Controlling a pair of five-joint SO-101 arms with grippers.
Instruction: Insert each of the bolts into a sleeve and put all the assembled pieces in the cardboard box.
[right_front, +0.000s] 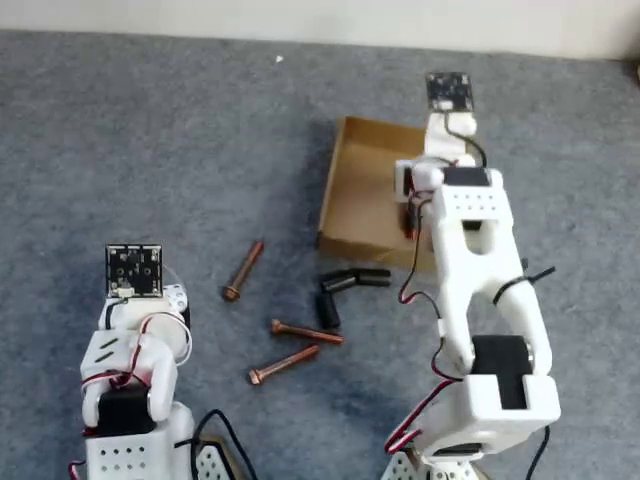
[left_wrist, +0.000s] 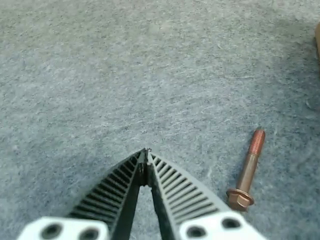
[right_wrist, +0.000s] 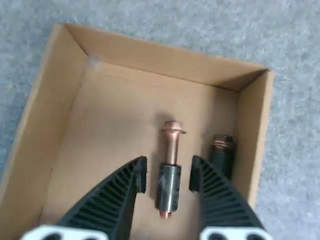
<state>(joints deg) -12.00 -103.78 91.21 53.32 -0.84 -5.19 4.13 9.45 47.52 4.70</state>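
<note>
Grey carpet is covering the bench (right_front: 200, 120). At lower left of the high view the left arm is standing. The left pincer (left_wrist: 146, 167) is showing its fingers pressed together at the tips and is gripping nothing. Near it, the first bolt (left_wrist: 247, 172) is lying flat on the carpet. Toward centre frame, the second bolt (right_front: 306, 332) and the third bolt (right_front: 284, 364) are lying loose. Right of them, black sleeves (right_front: 328, 310) are lying clustered just below the cardboard box (right_front: 365, 190). At right, the right arm is reaching over the box. The right pincer (right_wrist: 167, 162) is standing open astride an assembled piece (right_wrist: 169, 185), with gaps showing on both sides. Another assembled piece (right_wrist: 221, 152) is lying along the box wall.
</note>
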